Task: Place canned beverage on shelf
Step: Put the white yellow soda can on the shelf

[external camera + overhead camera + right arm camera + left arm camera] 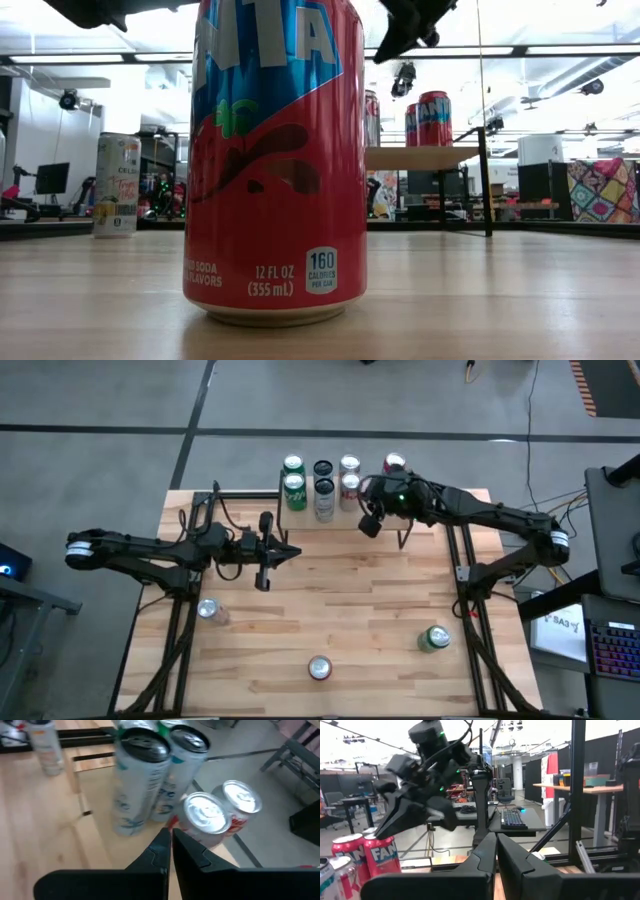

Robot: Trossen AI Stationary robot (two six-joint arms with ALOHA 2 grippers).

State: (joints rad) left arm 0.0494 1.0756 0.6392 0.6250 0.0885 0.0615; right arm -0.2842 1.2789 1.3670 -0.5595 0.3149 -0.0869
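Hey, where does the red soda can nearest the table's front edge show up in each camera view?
High view: the red can is at bottom centre, near the table's front edge.
Low view: huge, left of centre in the foreground.
Left wrist view: not in it.
Right wrist view: not in it.
Shared landmark: the shelf carrying cans.

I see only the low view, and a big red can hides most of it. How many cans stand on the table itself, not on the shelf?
Observer: Three. The red can that blocks you, a green can on the robot's right and a silver can on its left.
Operator: How many are on the shelf?
Observer: The high view shows seven cans grouped on the shelf.
Operator: Does a gripper hold anything?
Observer: No. The right gripper is shut and empty beside the shelf cans. The left gripper is shut and empty over the table.
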